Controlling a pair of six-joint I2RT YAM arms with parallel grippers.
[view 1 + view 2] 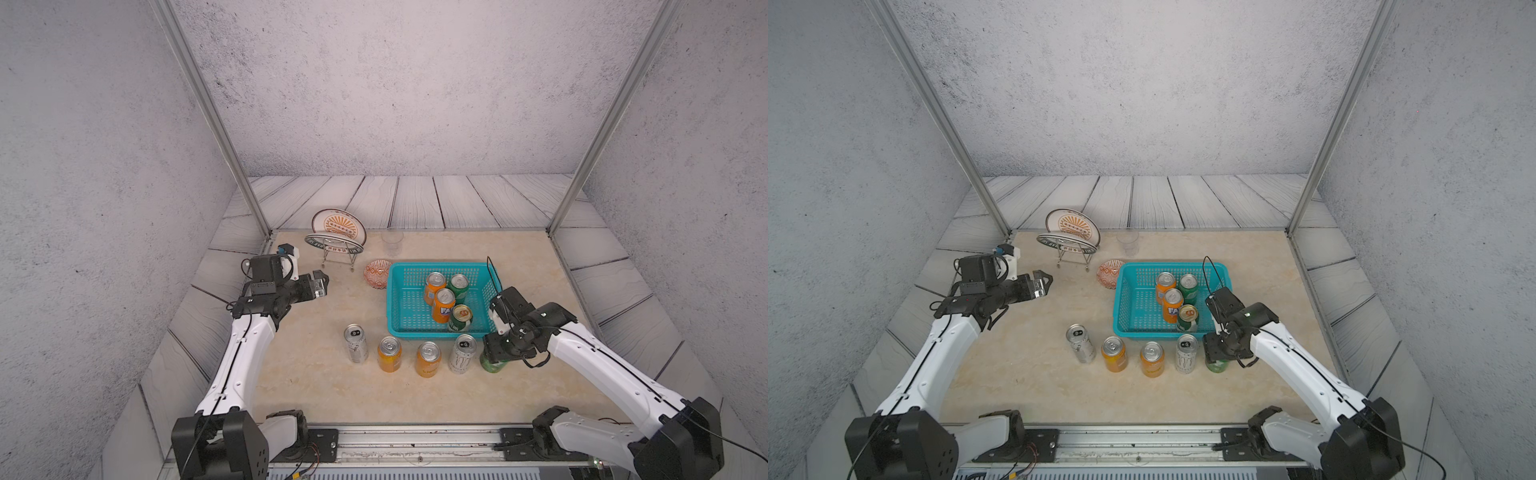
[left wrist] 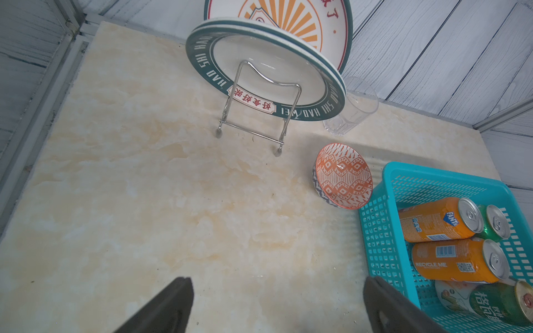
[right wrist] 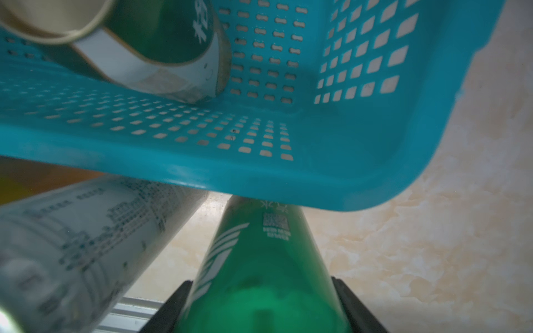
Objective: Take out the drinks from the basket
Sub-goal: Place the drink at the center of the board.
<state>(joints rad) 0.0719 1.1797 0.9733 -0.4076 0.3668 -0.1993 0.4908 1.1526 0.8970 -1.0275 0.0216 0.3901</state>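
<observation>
Four drinks sit in the turquoise basket (image 1: pixel 409 309) on your marbled table (image 1: pixel 324 395). The rear orange can (image 1: pixel 434 287) and rear green can (image 1: pixel 459 286) stand side by side. Closer to you are the front orange can (image 1: pixel 443 306) and the gold-topped green can (image 1: pixel 460 318), all grouped around the basket's middle and just right of it.

Five more drinks line up on the table along the basket's near wall. From your left they are the end silver-white can (image 1: pixel 356 343), the third orange can (image 1: pixel 389 354), the fourth orange can (image 1: pixel 428 359), the second silver-white can (image 1: pixel 462 354) and the held green can (image 1: pixel 1217 365).

Your right gripper (image 3: pixel 261 305) has its fingers clamped on both sides of the held green can. That can is upright just outside the basket's near right corner; its base is hidden, so you cannot tell whether it touches the table.

Your left gripper (image 1: pixel 320 286) hangs with its jaws spread wide and nothing between them. It is above bare table, well left of the basket and near the plate rack (image 1: pixel 338 241). A patterned bowl (image 1: pixel 377 272) sits just beside the basket's far left corner, with a clear cup (image 1: pixel 392 241) behind it.
</observation>
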